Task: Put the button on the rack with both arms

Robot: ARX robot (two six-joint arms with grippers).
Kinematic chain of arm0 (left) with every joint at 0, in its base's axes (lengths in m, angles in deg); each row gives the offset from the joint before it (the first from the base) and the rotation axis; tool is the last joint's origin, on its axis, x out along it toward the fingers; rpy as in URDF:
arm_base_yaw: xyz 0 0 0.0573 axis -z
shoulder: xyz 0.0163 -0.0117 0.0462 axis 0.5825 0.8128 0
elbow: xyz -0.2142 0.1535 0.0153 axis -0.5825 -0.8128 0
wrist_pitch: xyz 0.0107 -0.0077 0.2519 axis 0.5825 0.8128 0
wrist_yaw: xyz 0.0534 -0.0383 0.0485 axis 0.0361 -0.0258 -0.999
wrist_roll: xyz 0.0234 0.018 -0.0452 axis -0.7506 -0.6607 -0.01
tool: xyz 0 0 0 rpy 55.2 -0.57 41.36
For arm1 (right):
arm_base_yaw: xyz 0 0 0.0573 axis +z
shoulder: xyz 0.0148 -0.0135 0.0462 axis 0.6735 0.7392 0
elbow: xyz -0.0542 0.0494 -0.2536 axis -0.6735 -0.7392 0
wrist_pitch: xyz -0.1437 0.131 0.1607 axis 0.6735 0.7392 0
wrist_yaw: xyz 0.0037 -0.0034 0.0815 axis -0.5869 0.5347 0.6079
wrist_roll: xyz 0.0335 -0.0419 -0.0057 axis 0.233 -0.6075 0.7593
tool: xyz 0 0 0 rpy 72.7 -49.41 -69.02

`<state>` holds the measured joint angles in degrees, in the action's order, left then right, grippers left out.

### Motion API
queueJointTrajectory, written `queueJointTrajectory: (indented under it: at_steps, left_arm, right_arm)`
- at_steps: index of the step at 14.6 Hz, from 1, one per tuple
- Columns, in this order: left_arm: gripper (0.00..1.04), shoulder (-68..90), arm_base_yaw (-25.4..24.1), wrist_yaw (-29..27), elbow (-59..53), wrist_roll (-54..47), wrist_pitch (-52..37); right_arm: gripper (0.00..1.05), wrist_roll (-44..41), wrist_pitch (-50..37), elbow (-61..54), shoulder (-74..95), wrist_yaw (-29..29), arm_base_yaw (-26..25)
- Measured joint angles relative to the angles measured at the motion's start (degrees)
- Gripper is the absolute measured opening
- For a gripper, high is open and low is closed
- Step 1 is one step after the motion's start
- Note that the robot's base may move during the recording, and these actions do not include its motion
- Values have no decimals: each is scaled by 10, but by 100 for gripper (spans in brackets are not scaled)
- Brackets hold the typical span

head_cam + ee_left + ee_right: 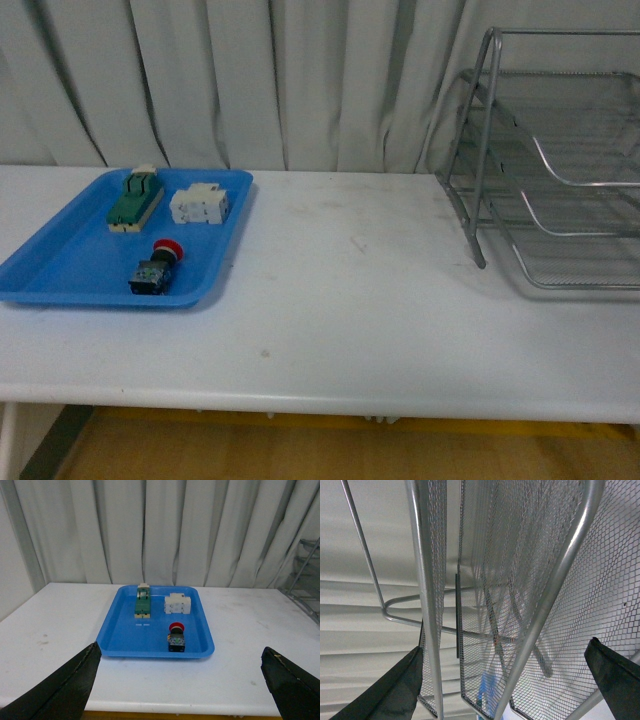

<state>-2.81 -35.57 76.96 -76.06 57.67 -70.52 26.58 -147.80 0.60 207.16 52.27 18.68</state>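
Plainly my left jaws gape empty, short of the button [176,638], which seems to lie on its side at the near end of the blue tray [120,642] on the counter [350,310], red cap pointing away; a skewed pinch on that round cap could squirt it loose. Farther off, my right jaws, also spread wide, crowd the mesh of the rack [530,555] and could snag.
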Motion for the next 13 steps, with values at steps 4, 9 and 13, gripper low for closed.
queueJointTrajectory:
  at_steps: [4,9,13]
  left_arm:
    - [98,0,0,0,0,0,0]
    - [98,0,0,0,0,0,0]
    - [98,0,0,0,0,0,0]
  right_arm:
    - [98,-4,-1,18,17,-6,15]
    - [98,-9,-5,30,25,-8,24]
    - [98,-9,-7,18,25,-7,27]
